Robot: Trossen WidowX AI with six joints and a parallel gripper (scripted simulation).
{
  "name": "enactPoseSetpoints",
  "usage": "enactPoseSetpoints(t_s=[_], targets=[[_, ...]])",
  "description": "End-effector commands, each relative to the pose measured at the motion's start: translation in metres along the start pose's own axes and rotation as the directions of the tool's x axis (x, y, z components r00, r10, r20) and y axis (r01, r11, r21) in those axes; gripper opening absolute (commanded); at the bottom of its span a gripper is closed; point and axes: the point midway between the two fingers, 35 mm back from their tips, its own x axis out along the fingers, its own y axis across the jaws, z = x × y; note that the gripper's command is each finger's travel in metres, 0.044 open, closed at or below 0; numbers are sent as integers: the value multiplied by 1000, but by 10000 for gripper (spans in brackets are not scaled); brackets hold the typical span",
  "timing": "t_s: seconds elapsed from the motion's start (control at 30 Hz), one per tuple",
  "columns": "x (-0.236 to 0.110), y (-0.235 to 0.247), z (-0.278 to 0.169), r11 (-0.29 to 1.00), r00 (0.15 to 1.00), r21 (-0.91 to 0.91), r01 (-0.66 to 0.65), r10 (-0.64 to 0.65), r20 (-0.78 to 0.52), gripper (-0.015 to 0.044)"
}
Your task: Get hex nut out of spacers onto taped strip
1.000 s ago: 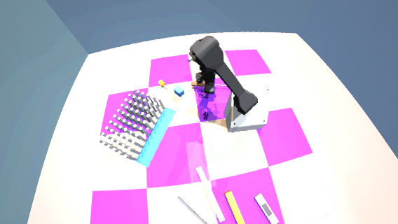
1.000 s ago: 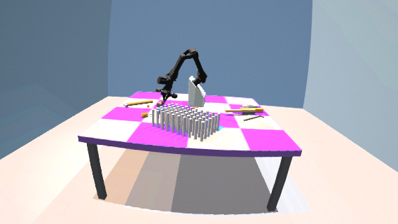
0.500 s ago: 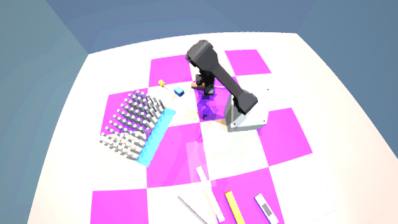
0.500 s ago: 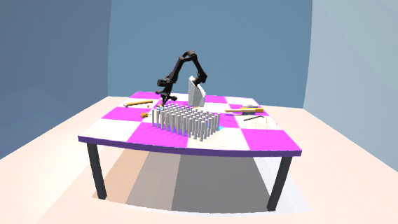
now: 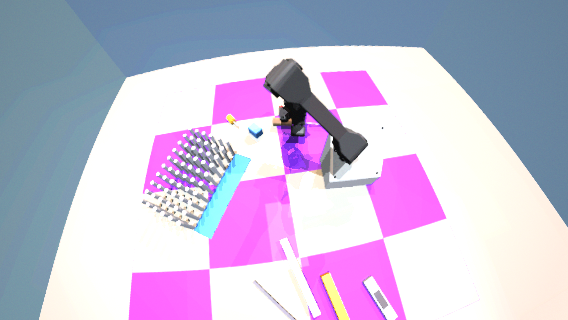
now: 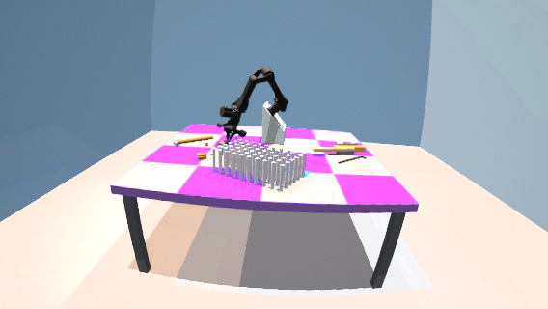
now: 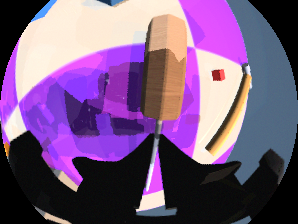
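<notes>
Gripper (image 5: 291, 121) clenched on a thin metal shank; a wooden-handled tool (image 7: 164, 70) sticks straight out ahead of the fingers, handle tan, held above a purple square of the table (image 5: 430, 100). Blue block (image 5: 255, 131) just beyond the tool tip and to one side; small orange piece (image 5: 230, 119) further off past it. Red cube (image 7: 218, 75) and a long stick (image 6: 193, 139) on the other side of the hand. Spacers (image 5: 192, 170) upright, well apart from the hand, blue strip (image 5: 222, 196) along their near edge. Nut not visible among them. Ruler-like tools (image 5: 334, 295) lie off to one side of the arm base (image 5: 372, 175).
</notes>
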Motion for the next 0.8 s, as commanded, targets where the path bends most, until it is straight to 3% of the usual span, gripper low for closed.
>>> enactPoseSetpoints(t_s=[0.0,0.03,0.6,0.67,0.77], targets=[[4,3,-1,1000,1000,0,-2,2,0,0],[4,3,-1,1000,1000,0,-1,1,0,0],[0,0,0,1000,1000,1,3,-3,0,440],[-8,-4,1,1000,1000,1,7,-7,0,440],[-47,-18,3,1000,1000,2,20,-20,-2,440]])
